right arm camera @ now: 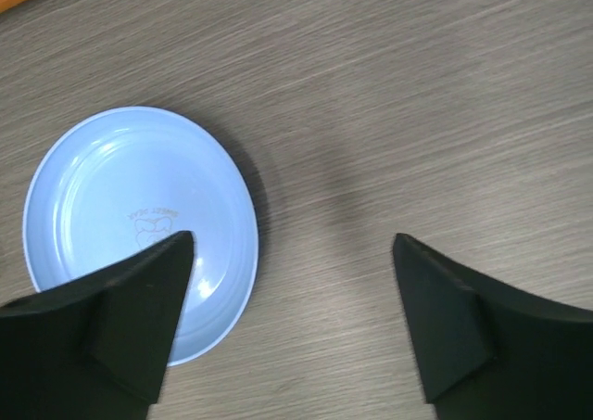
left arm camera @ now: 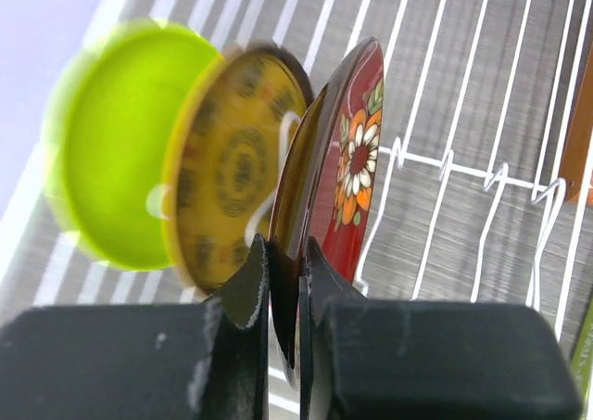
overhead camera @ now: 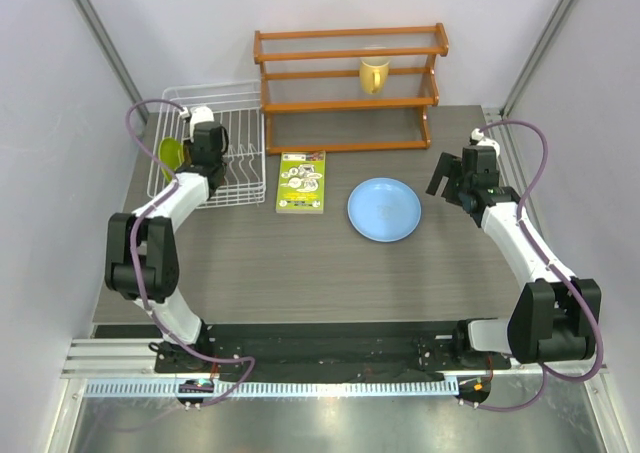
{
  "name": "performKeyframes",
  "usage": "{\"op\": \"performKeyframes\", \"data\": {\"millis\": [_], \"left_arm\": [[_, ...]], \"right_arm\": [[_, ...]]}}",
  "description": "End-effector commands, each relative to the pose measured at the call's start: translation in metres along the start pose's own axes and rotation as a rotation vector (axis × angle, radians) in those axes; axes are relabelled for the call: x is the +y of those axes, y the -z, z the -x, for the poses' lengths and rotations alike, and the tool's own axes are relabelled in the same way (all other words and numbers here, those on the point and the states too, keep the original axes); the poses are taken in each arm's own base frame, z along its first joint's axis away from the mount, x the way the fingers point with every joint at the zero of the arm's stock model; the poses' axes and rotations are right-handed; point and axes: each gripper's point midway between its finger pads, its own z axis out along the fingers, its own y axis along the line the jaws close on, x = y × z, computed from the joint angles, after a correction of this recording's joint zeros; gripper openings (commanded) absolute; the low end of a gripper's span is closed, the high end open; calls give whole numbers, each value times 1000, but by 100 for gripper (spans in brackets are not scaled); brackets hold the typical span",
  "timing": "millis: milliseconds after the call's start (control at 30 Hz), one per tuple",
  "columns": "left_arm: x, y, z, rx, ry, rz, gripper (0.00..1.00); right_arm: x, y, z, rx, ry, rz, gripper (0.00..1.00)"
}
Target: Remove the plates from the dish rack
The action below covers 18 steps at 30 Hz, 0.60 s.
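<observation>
The white wire dish rack (overhead camera: 243,101) stands at the back left and holds three plates on edge. In the left wrist view they are a lime green plate (left arm camera: 107,151), a yellow-orange patterned plate (left arm camera: 232,174) and a dark red flowered plate (left arm camera: 357,160), standing among the rack's wires (left arm camera: 463,165). My left gripper (left arm camera: 287,258) is shut on the near rim of the dark red plate; from above it sits inside the rack (overhead camera: 207,156). The light blue plate (overhead camera: 384,209) lies flat on the table. My right gripper (right arm camera: 292,253) is open and empty just right of the blue plate (right arm camera: 130,207).
An orange wooden tiered shelf (overhead camera: 350,103) stands at the back with a yellow mug (overhead camera: 374,74) on it. A green printed booklet (overhead camera: 302,182) lies between the rack and the blue plate. White walls close in both sides.
</observation>
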Motion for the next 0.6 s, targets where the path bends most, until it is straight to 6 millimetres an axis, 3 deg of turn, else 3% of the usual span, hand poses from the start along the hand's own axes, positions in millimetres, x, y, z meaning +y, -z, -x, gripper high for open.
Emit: {"op": "performKeyframes", "data": {"millis": [0,167,300,433,500,533,567], "left_arm": [[32,56,95,-266,-37,136,0],[37,92,121,-326,-62,158,0],[31,122,126,-315,47,20,0],[-4,142,105,-237,221,-229,0],[-31,152,84,-169,272,-394,0],[-41,160,86,-169,307,-465,0],[-52,161,72,-121,366,-517,0]], "right_arm": [[-11,11,19,-63,3,-66,100],[-6,19,24,-79,-2,-38,100],[20,27,30,-72,-8,95,100],[69,41,32,-47,-22,341,100],[101,53,33,-44,-39,493,100],[111,55,33,-44,-52,534,100],[124,60,39,-71,-54,593,100]]}}
